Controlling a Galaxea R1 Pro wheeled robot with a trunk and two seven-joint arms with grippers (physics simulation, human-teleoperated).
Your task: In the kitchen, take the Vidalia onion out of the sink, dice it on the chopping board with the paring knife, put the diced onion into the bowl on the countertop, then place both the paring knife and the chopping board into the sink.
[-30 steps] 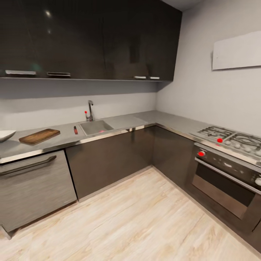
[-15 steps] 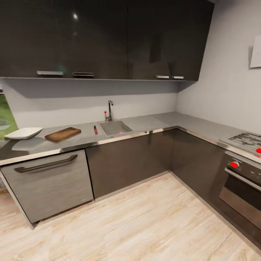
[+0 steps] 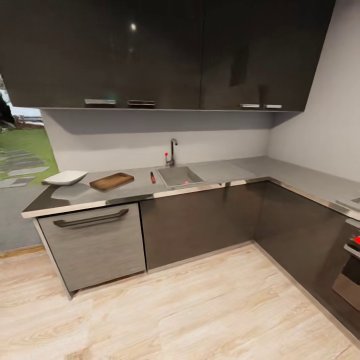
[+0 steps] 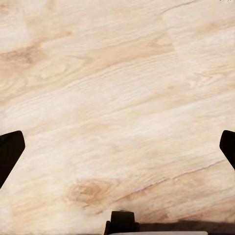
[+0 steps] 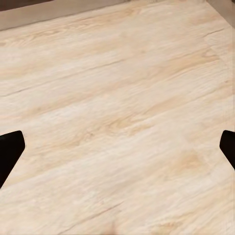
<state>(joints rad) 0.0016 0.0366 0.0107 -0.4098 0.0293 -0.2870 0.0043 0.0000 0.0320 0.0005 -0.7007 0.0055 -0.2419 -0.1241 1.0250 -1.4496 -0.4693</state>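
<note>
Both claws, left (image 4: pixel 117 147) and right (image 5: pixel 117 147), hung spread wide over bare floor, holding nothing. Sink (image 3: pixel 178 176) sat way off at 12 o'clock, something pinkish inside, probably the onion; knife (image 3: pixel 152 177) just at its 9, then board (image 3: pixel 111 181).

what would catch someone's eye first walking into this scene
Probably the long grey countertop under dark wall cabinets, with the sink and its faucet set into it. To the sink's left lie the red-handled paring knife, the brown chopping board and the white bowl, above pale wood flooring.
</note>
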